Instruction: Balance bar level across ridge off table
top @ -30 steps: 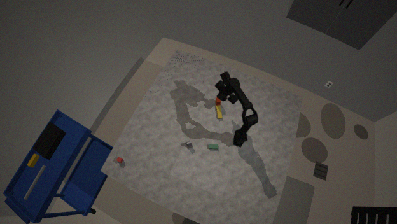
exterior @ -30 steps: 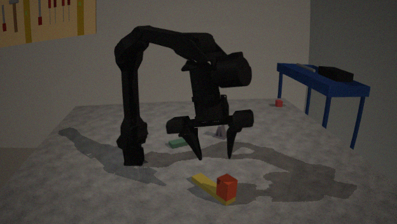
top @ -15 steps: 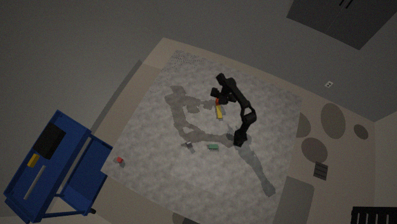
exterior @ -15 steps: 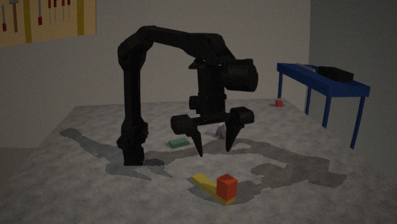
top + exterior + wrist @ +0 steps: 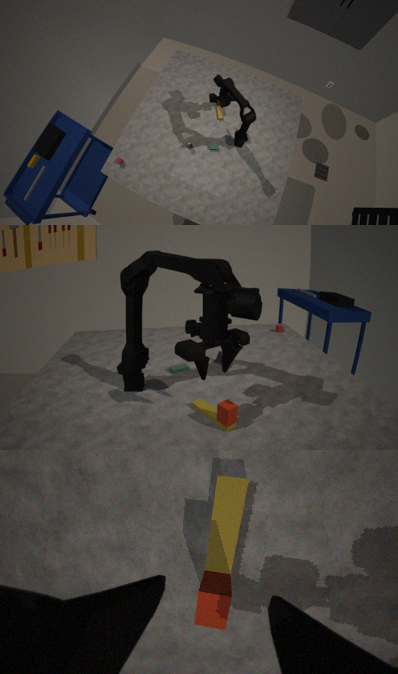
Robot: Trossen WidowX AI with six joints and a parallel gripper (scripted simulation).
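Note:
The bar point(image 5: 219, 113) point(image 5: 202, 408) point(image 5: 231, 505) is yellow and lies on the table, with an orange-red block point(image 5: 218, 102) point(image 5: 227, 414) point(image 5: 212, 611) on one end. My gripper point(image 5: 214, 375) point(image 5: 216, 592) is open and empty, pointing down above the table. In the wrist view the block end of the bar shows between the fingertips, lower down. A small grey piece, which looks like the ridge point(image 5: 189, 145) point(image 5: 219, 357), stands apart from the bar; in the exterior view it is partly hidden behind a finger.
A green block point(image 5: 213, 147) point(image 5: 179, 369) lies near the arm's base, on the ridge's side of the bar. A small red cube point(image 5: 120, 160) point(image 5: 279, 328) sits near the table's far edge. A blue cart point(image 5: 73, 150) point(image 5: 322, 309) stands beyond that edge.

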